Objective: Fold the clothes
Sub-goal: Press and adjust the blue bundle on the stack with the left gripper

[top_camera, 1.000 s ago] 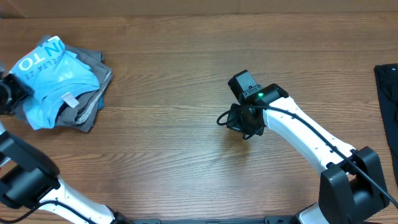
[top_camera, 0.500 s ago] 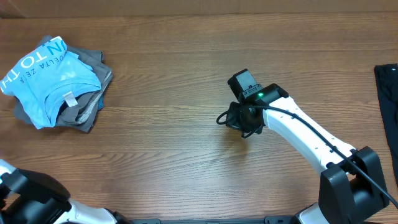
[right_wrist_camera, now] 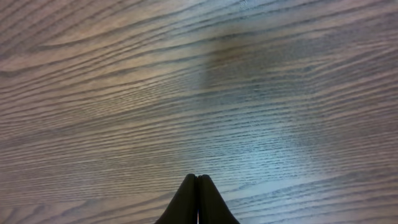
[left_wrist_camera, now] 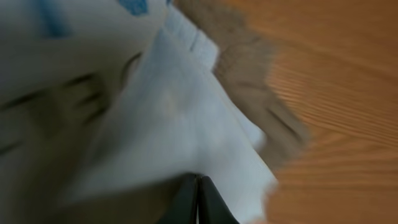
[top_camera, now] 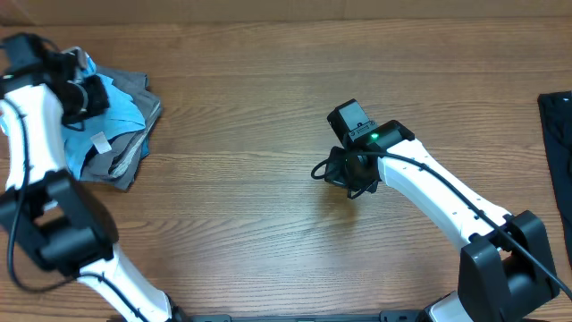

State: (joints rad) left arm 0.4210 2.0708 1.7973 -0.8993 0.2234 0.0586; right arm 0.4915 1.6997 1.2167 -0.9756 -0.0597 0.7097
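Left gripper: fingers pressed together, tips meeting, nothing seen between them. The left wrist view is blurred. Just past the tips lies a light blue shirt, and beyond it a grey garment pokes out, then bare table. I can't tell whether the tips touch the shirt or hang just over it.

Right gripper: fingers together, holding nothing. Only wood grain shows under and ahead of them, with a soft shadow on the boards.

From overhead, the left arm reaches up the left edge with its gripper over the top of the clothes pile, at the table's far left corner. The blue shirt sits on top and is rumpled, not flat. The grey cloth is under it and sticks out on the right and lower sides. A small white tag shows on the shirt's lower part. The right arm comes in from the lower right with its gripper near mid-table, well apart from the pile. A green light is lit on its wrist.

Surface: brown wood-grain tabletop, grain running left to right. A thin pale strip runs along the top edge, beyond the table. No more of the room shows.

Count: two arms, two grippers, one pile with at least two garments (one blue, one grey; more layers unclear). One dark cloth is cut off by the right edge, well apart from both grippers.
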